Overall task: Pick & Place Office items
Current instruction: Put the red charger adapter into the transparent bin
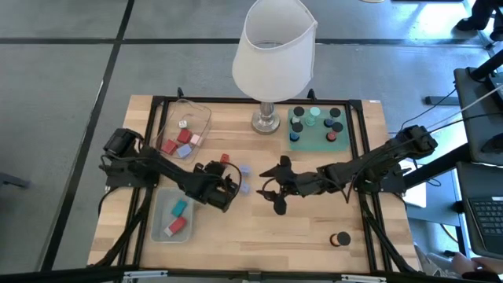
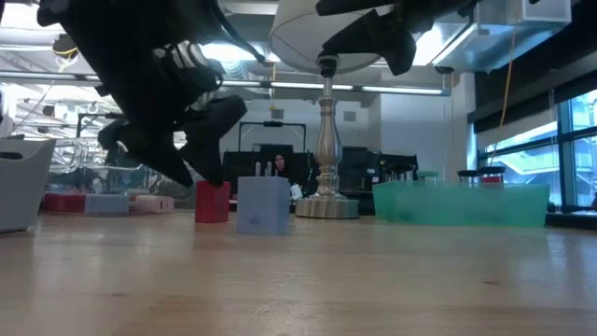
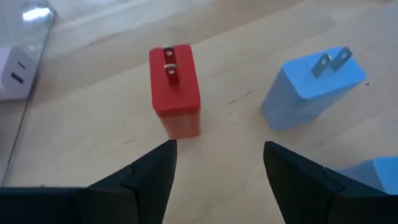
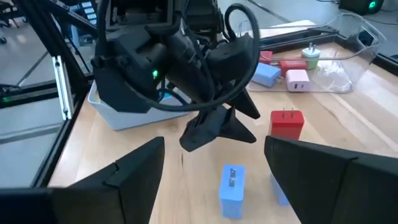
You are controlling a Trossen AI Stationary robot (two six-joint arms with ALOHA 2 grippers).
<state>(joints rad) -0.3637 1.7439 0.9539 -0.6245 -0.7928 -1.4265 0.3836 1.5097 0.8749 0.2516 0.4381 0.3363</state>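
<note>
Two hands over mid-bench, both spread and empty. Left hand (image 1: 228, 189) sits low, just short of a red plug block (image 3: 175, 90) that stands upright on the wood, prongs up — its fingers (image 3: 146, 177) are apart with the block beyond the gap, not touching it. Right beside the red one is a light-blue plug block (image 3: 311, 87), upright, prongs up too; another blue piece shows at the edge of the left wrist view, can't tell what exactly. From the low view the red block (image 2: 212, 202) and the lavender-blue block (image 2: 263, 205) stand side by side near the lamp base (image 2: 326, 203), left hand (image 2: 201, 154) hanging just over the red one. Right hand (image 1: 271, 187) faces the left across those blocks, jaws wide, nothing between them; its wrist view shows the red block (image 4: 286, 123) and a blue block (image 4: 232, 182) on the bench between the two hands. Clear tray (image 1: 206, 119) at the back left holds red, pink and white pieces. Grey-blue bin (image 1: 160, 216) at the front left holds a teal piece (image 1: 180, 207) and a red piece (image 1: 176, 227). Green mat (image 1: 297, 141) at the back right carries small round caps, dark and mint. One black round cap (image 1: 343, 239) lies alone at the front right of the bench — well apart from everything else.
</note>
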